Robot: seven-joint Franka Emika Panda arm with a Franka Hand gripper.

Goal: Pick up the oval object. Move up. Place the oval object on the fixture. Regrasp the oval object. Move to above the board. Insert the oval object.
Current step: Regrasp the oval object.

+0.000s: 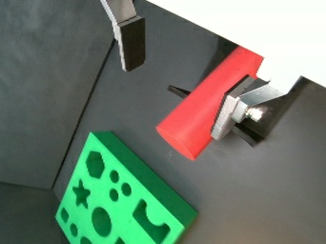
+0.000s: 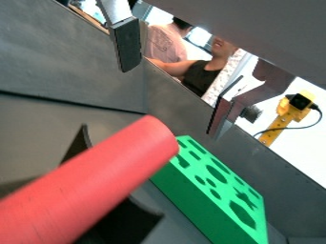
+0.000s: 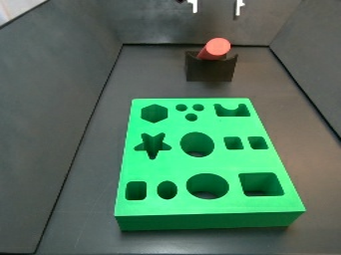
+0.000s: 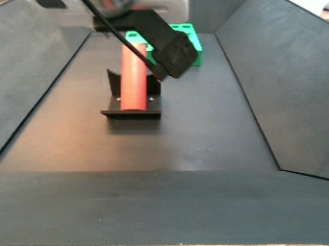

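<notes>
Red, smooth oval object [image 4: 133, 75] rests on the fixture [image 4: 130, 109]; end effector [image 3: 214, 7] above, spread open, empty.

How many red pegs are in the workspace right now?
1. The red oval peg lies in the fixture notch, behind the green board. The open pincer is above it, not gripping.
</notes>
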